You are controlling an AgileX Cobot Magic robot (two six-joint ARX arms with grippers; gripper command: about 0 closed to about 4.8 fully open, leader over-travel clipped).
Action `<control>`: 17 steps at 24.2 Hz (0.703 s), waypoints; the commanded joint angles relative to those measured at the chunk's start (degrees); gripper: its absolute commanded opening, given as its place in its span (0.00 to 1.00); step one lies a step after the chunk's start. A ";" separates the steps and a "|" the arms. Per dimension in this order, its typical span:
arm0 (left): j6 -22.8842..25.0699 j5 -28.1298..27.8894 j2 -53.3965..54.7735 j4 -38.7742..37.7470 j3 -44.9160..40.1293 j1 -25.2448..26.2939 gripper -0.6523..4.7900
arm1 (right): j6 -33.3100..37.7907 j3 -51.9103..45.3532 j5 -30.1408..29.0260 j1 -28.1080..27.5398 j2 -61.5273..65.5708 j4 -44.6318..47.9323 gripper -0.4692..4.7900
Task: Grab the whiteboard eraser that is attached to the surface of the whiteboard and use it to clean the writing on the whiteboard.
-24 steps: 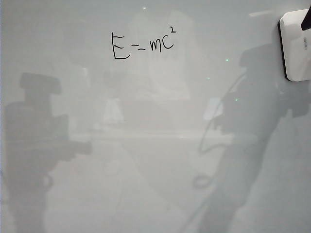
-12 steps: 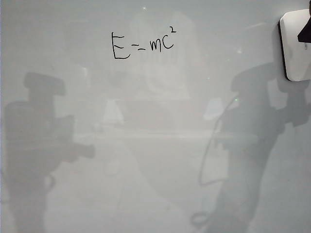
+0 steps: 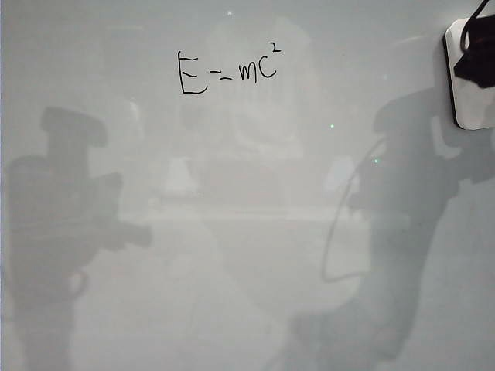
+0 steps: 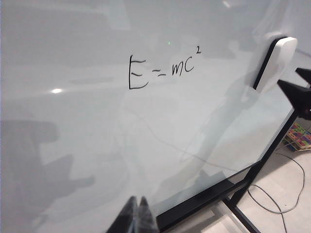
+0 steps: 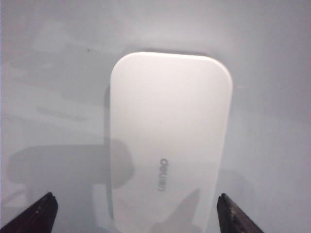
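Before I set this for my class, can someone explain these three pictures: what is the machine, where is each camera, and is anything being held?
It is a robot with two arms, each ending in two fingers. One camera faces the large glossy pale whiteboard; one sits on each wrist. On the board is thin black handwriting, a formula, and a white rounded block eraser stuck near the right edge. The right gripper faces the eraser with its fingers spread wide to either side of it, not yet gripping. The left gripper waits back from the board, fingers together, holding nothing. The grey shapes are only shadows and reflections.
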 commanded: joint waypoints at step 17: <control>0.24 0.48 0.09 0.31 0.26 -0.13 0.11 | 0.24 7.04 8.09 0.13 11.93 9.42 0.92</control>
